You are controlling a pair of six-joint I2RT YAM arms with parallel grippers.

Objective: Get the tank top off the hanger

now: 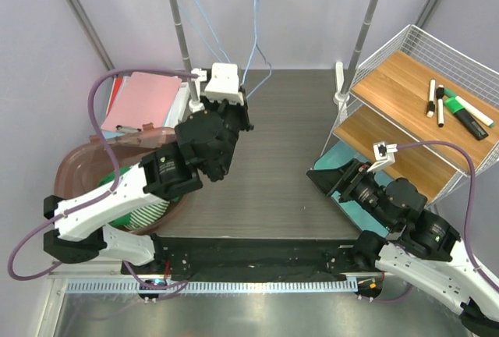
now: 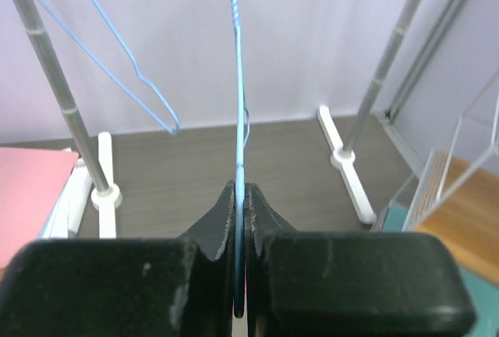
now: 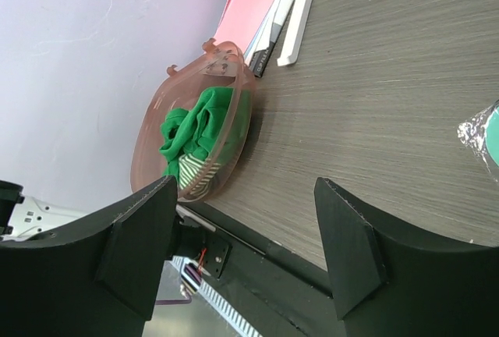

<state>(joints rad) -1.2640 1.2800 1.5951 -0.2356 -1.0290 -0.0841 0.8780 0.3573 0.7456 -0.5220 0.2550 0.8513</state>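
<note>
Evidently the left gripper [image 2: 240, 196] is pinched tight on the bare blue hanger [image 2: 238, 79]; the green garment, probably the tank top [image 3: 199, 130], lies in the brown tub [image 3: 146, 138]. Release the wire slowly to limit swing. The right gripper [image 3: 245, 196] stands wide, empty.

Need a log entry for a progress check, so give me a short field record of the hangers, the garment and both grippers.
left gripper: shut on the wire of the blue hanger
blue hanger: bare, no cloth on it
second hanger: also bare, beside it
green garment: bunched in the pink basket, likely the tank top
right gripper: open, holding nothing, well above the table
task state: garment appears to be off the hanger
</note>
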